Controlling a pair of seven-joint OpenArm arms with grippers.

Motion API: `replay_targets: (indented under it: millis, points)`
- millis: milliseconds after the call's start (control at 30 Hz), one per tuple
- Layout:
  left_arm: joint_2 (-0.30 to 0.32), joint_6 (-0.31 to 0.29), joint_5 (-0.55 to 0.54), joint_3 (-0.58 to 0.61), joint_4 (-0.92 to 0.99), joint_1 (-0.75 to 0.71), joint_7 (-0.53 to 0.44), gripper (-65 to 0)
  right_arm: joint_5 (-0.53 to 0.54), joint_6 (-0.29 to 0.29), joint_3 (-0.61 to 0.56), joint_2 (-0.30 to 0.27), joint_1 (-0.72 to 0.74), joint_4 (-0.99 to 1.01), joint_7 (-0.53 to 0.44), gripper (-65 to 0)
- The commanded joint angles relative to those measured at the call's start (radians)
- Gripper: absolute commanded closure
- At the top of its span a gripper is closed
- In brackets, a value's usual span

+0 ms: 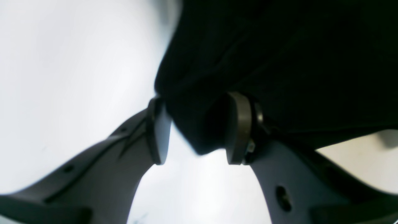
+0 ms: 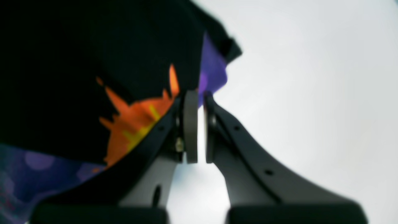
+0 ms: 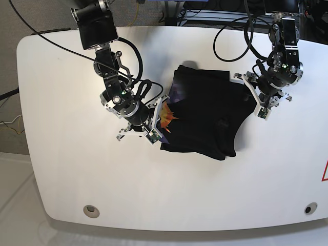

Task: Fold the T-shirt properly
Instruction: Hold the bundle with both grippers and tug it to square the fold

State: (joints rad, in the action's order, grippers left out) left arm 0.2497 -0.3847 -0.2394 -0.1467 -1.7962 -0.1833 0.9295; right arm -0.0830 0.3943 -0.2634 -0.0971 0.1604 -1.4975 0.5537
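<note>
We saw the black T-shirt (image 3: 205,115) lying rumpled on the white table (image 3: 61,154). Our right gripper (image 3: 160,119) hovered shut above its printed edge, with orange flames in sight, while our left gripper (image 3: 254,99) hovered part open above the opposite edge.

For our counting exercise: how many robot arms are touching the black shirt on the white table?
0. The right arm's gripper hovers shut above the black fabric T-shirt at its orange-printed edge; the left arm's gripper hovers part open above the opposite edge.
</note>
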Motion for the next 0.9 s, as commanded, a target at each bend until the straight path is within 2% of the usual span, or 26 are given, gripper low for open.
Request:
replay_targets:
  millis: [0,200,433,733,867]
  points:
    - [0.004,0.011,-0.005,-0.026,-0.021,0.009,0.021,-25.0,0.004,-0.004,0.003,-0.002,0.026,-0.024,-0.022,-3.3]
    - [0.004,0.1,-0.005,-0.049,-0.052,0.011,0.086,-25.0,0.007,-0.004,0.003,-0.002,0.038,-0.024,-0.022,-3.3]
    - [-0.017,0.151,-0.008,-0.05,-0.098,0.008,0.112,-25.0,0.009,-0.004,0.002,0.004,0.054,-0.024,-0.022,-3.3]
    - [-0.095,0.166,-0.007,-0.047,-0.101,0.008,0.112,-25.0,0.002,-0.004,0.0,0.024,0.069,-0.048,-0.021,-3.3]
    - [-0.131,0.188,-0.005,-0.046,-0.101,0.009,0.112,-25.0,0.004,-0.004,-0.003,0.03,0.084,-0.053,0.01,-3.3]
